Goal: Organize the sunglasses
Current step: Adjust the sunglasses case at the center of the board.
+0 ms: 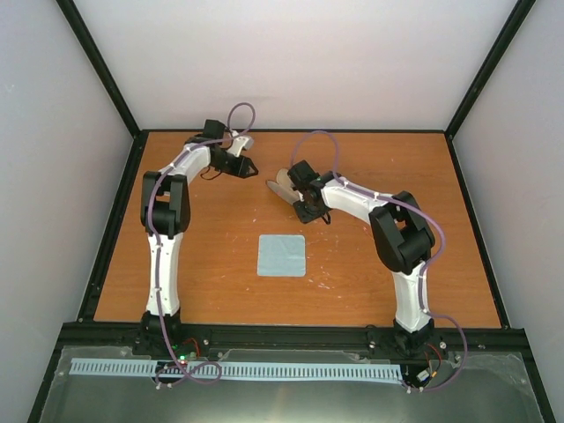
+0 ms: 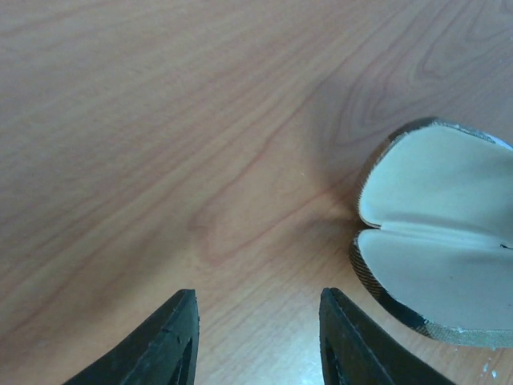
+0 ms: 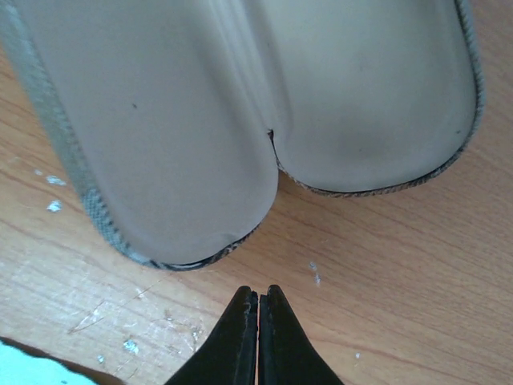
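The sunglasses are out of view in every frame. The brown case (image 1: 281, 187) lies open on the table at the back centre, and its pale lining faces up. In the right wrist view both halves of the case (image 3: 160, 120) fill the top, and my right gripper (image 3: 258, 295) is shut on nothing just short of its rim. My right gripper (image 1: 305, 208) sits right beside the case. My left gripper (image 1: 248, 166) is to the case's left. Its jaws (image 2: 257, 298) stand open over bare wood, with the case (image 2: 441, 233) off to the right.
A pale blue square cloth (image 1: 282, 256) lies flat in the middle of the table, and its corner (image 3: 16, 365) shows in the right wrist view. Black frame rails (image 1: 115, 220) edge the wooden table (image 1: 379, 282), with grey walls behind.
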{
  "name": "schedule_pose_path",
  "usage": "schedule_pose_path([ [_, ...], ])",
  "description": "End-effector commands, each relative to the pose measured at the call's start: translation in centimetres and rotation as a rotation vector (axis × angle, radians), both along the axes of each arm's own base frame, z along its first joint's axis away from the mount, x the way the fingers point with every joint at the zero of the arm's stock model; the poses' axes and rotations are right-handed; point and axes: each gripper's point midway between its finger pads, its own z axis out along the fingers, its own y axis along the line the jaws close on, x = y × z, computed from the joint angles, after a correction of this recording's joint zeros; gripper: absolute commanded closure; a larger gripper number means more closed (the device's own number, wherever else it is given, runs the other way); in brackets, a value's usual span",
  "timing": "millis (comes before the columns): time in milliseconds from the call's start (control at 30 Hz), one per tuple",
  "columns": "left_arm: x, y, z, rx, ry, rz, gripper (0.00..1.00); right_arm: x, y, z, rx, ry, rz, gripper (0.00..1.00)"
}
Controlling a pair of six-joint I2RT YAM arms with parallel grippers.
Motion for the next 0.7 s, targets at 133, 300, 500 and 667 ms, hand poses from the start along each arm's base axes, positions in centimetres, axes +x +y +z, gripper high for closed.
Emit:
schedule_pose_path([
  [133,-1.7,-2.9,-0.8,-0.003,0.041,-0.037,0.57,1.5,-1.0,-1.4,-0.004,0.009,-0.069,0.97],
  [300,-2.9,-3.8,-1.2,-0.001,0.057,-0.056,0.57,3.0,-2.0,-1.5,0.004,-0.018,-0.104,0.97],
  [500,-4.0,-3.7,-1.5,-0.001,0.076,-0.059,0.57,4.5,-2.4,-1.8,0.009,-0.038,-0.105,0.97],
  [667,-4.7,-3.8,-1.4,-0.002,0.08,-0.063,0.57,5.4,-2.5,-2.0,0.004,-0.048,-0.096,0.97],
])
